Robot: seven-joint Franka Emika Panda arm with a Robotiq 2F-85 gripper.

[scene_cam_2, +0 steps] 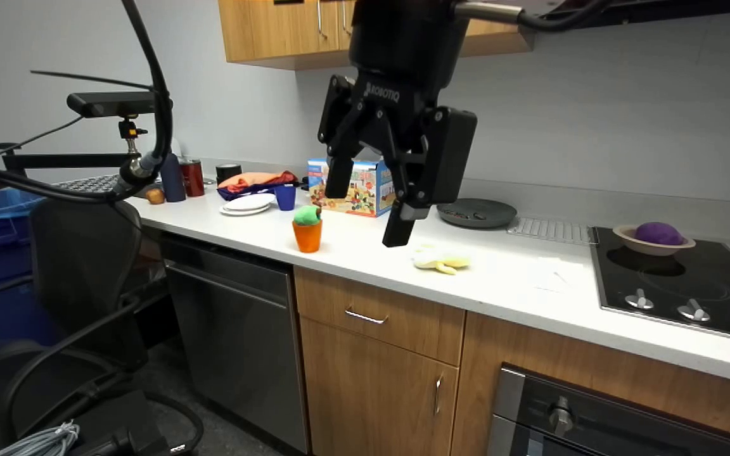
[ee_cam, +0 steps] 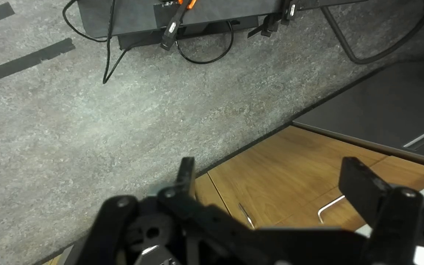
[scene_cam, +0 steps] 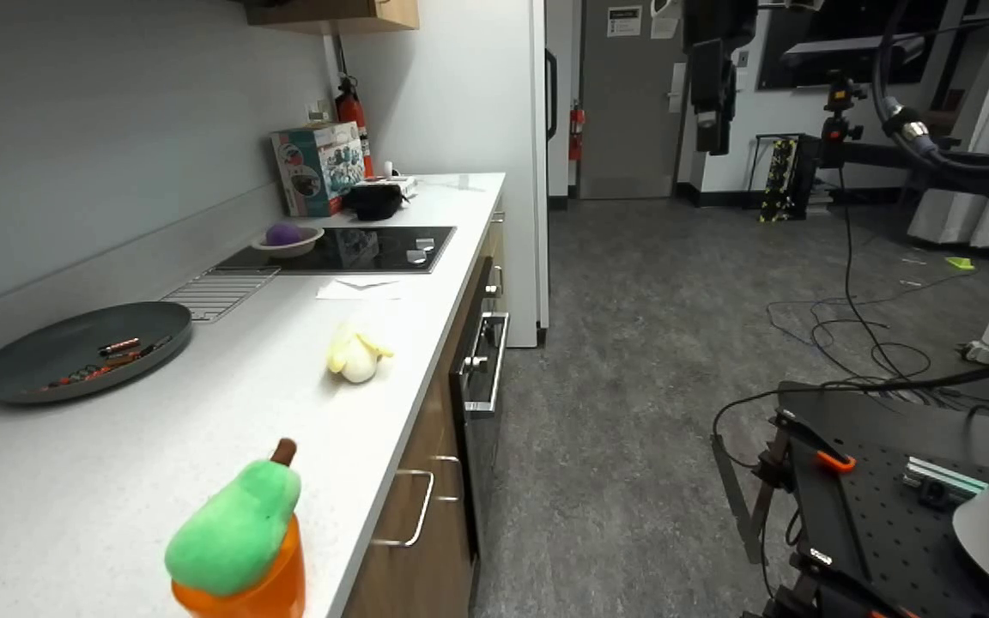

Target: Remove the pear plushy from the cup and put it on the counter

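The pear plushy [scene_cam: 233, 528] hides the mouth of the cup [scene_cam: 273, 588], cut off below in an exterior view; the hand [scene_cam_2: 368, 208] is spread.

The green pear plushy [scene_cam: 233, 528] (tilted) rests in the orange cup [scene_cam: 280, 581]

Flat, cool light; the counter [scene_cam_2: 504, 288] burns nearly white.
In an exterior view the paper [scene_cam_2: 553, 278] almost melts into that glare; in an exterior view the cooktop [scene_cam: 336, 255] mirrors a box [scene_cam: 318, 167] and the wall [scene_cam: 117, 129] is dull grey. In the wrist view, a pale glow brightens the floor [ee_cam: 98, 127], and the dark gripper [ee_cam: 267, 167] looks blurred.
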